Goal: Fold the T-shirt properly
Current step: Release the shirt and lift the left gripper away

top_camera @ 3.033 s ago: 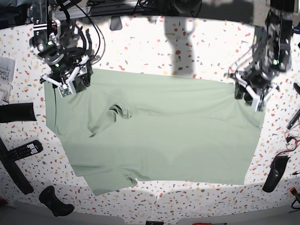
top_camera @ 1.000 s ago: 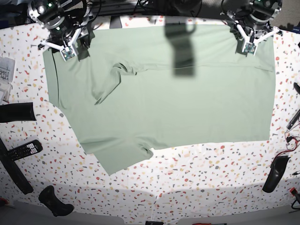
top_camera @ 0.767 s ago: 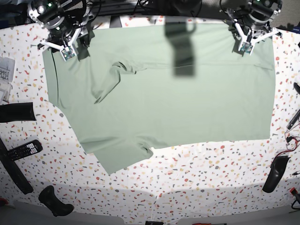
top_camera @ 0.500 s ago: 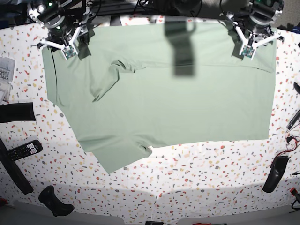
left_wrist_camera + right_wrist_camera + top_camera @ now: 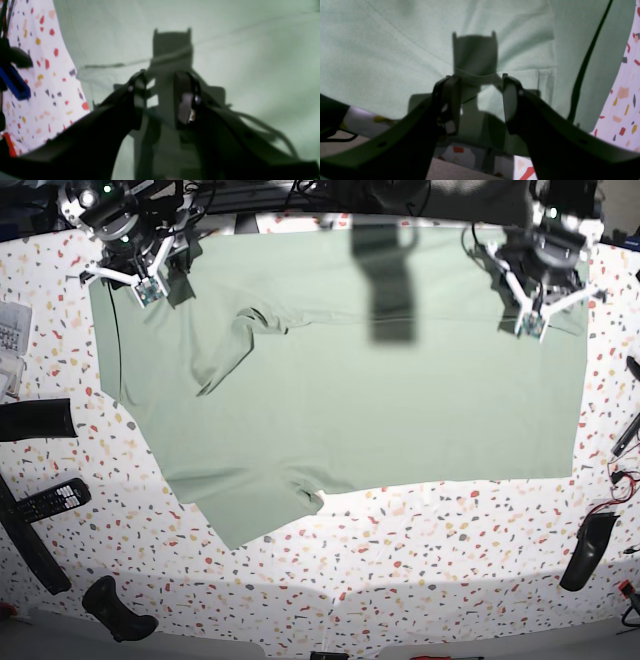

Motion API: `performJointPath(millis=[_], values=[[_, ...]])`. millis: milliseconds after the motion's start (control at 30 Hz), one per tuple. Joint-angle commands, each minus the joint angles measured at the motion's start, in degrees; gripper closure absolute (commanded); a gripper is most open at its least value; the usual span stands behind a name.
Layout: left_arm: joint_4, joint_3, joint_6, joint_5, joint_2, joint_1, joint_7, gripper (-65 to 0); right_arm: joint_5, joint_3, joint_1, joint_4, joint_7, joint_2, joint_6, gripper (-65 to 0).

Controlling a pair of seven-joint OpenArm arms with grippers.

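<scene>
Base view: the T-shirt (image 5: 350, 380) lies spread flat over the speckled surface (image 5: 420, 580), a rumpled fold near its left side and one sleeve jutting toward the near edge. Both grippers sit at the shirt's far corners, the right gripper (image 5: 148, 280) at the picture's left, the left gripper (image 5: 535, 315) at its right.

Left wrist view: the left gripper (image 5: 160, 82) stands part open over the cloth. A raised seam crosses between its fingers, but whether it is pinched I cannot tell.

Right wrist view: the right gripper (image 5: 480, 82) is also part open, a hem ridge bridging its fingers; held or not is unclear.

Judging by this, the spreading step is finishing; next comes regrasping an edge to fold it across.
</scene>
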Motion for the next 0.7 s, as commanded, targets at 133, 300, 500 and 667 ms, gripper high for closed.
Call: performJointPath(millis=[133,300,500,667], values=[[-7.0,-0.2,0.4,0.9,-0.5,-5.4,-0.7,-17.7,-0.5,0.3,-0.5,0.6,-1.4,0.4,0.2,-26.6],[-8.6,-0.2,0.4,5.9,-0.5,-9.1,-0.6,-17.7,-0.5,0.3,-0.6,0.6,-2.5,0.4,0.2,-26.6],[-8.3,-0.2,0.4,6.0,-0.5,-11.1,5.2,-17.7,-0.5,0.3,-0.6,0.6,-4.8,0.4,0.1,-26.6],[-8.3,-0.2,0.4,6.0,-0.5,-10.9,4.9,-17.6,-0.5,0.3,-0.6,0.6,-5.0,0.4,0.1,-26.6]])
